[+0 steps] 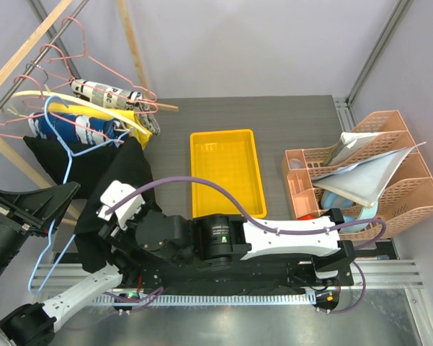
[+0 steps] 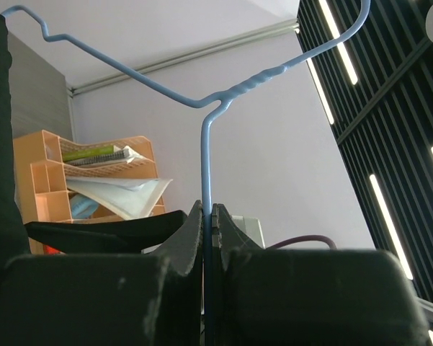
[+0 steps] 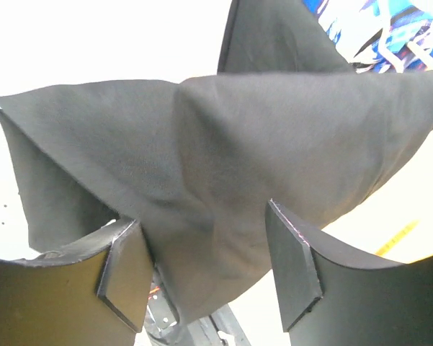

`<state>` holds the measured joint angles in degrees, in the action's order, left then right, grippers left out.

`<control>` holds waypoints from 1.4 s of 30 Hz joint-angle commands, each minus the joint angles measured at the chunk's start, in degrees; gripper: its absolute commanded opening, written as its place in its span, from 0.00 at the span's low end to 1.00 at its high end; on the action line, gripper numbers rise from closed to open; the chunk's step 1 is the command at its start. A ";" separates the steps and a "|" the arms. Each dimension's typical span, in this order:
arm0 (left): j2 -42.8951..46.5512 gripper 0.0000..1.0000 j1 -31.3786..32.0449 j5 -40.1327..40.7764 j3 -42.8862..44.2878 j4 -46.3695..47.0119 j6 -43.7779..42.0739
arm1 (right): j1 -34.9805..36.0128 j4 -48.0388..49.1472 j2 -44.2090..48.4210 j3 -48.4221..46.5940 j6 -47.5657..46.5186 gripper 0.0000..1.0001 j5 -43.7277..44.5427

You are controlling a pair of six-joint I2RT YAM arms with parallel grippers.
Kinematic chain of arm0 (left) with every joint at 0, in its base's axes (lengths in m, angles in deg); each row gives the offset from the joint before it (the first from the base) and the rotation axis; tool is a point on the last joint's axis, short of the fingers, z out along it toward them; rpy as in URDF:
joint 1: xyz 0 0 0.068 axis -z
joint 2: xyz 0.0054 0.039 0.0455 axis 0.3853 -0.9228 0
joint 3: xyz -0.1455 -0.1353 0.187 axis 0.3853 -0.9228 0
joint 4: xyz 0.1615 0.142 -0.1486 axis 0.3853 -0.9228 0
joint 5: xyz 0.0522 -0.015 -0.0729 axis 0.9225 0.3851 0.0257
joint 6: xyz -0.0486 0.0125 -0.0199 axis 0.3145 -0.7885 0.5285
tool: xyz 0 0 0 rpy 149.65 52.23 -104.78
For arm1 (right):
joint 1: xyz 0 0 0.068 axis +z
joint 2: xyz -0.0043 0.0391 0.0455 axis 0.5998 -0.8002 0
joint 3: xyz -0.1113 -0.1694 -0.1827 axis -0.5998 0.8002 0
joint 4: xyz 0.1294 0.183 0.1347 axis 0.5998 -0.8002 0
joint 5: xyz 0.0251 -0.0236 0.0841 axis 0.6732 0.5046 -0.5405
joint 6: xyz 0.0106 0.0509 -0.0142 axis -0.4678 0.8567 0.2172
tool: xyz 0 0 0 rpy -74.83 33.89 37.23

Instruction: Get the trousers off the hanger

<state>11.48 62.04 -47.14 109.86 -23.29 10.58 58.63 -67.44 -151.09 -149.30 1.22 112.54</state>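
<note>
- Trousers [image 1: 119,169], black, drape off the blue hanger [image 2: 204,151] at the left side of the table [image 1: 288,122]. Their length runs from the far left towards the near edge.
- The right pincer [image 3: 202,238] is the one at the cloth. Its fingers stand wide with a fold of trouser fabric between them, not yet pinched.
- The left pincer [image 2: 207,216] is clamped tight on the hanger's straight wire, just below the twisted neck.
- No brand, label or writing is legible.
</note>
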 commanded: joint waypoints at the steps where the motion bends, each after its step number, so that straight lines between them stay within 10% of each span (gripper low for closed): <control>1: 0.73 0.00 1.40 1.27 0.30 7.02 -0.75 | -0.64 2.56 3.51 -0.34 -1.47 0.65 -2.43; 25: -0.59 0.00 1.84 0.57 0.13 11.42 -0.30 | -1.88 3.00 -1.06 -0.52 3.19 0.88 -4.30; 36: 0.12 0.00 2.55 1.10 0.39 11.33 0.57 | -3.99 3.70 -2.38 -1.29 3.81 0.48 -0.05; 42: 1.00 0.00 3.08 2.15 -0.22 11.42 1.19 | -3.99 3.62 -3.79 -5.61 1.70 0.06 0.65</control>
<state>12.20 64.48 -46.05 108.85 -19.75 10.89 54.76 -66.24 -155.33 -151.16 4.20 110.96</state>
